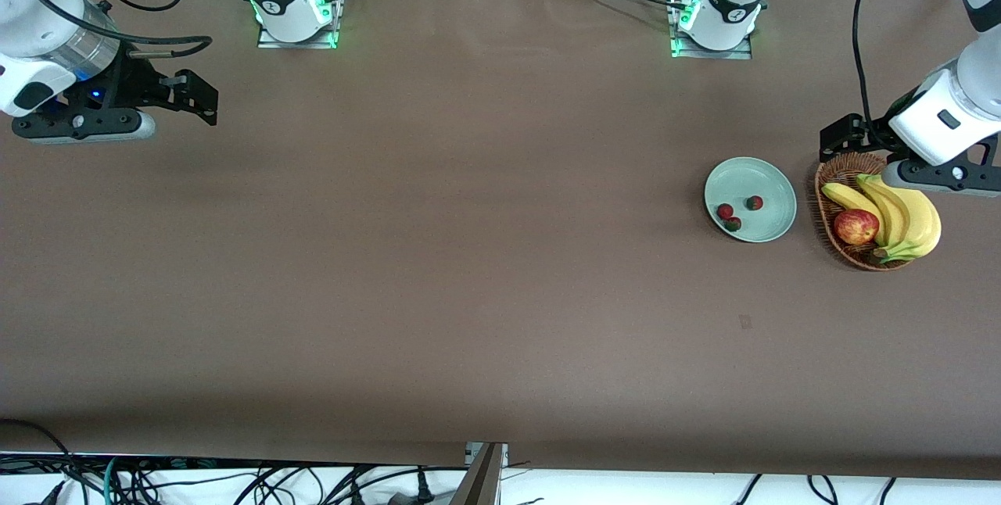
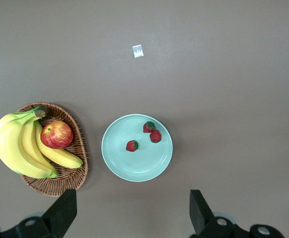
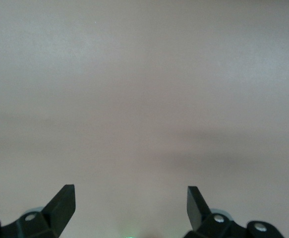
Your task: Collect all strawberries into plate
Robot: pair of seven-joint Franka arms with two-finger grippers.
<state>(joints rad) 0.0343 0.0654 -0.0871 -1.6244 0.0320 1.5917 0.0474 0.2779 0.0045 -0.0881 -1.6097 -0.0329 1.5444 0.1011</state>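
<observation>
Three strawberries lie in the mint-green plate (image 1: 770, 179) toward the left arm's end of the table. One strawberry (image 1: 754, 202) sits near the plate's middle. Two strawberries (image 1: 725, 210) (image 1: 733, 223) lie close together near its rim. In the left wrist view the plate (image 2: 134, 167) holds the single strawberry (image 2: 132, 146) and the pair (image 2: 149, 127) (image 2: 155, 136). My left gripper (image 1: 841, 141) (image 2: 133, 213) is open and empty, raised over the table beside the basket. My right gripper (image 1: 195, 94) (image 3: 129, 208) is open and empty, waiting over bare table at the right arm's end.
A brown wicker basket (image 1: 826, 184) (image 2: 77, 168) stands beside the plate, at the left arm's end, holding bananas (image 1: 907, 216) and a red-yellow apple (image 1: 855, 226). A small pale tag (image 1: 745, 322) (image 2: 138, 51) lies on the brown table nearer the front camera than the plate.
</observation>
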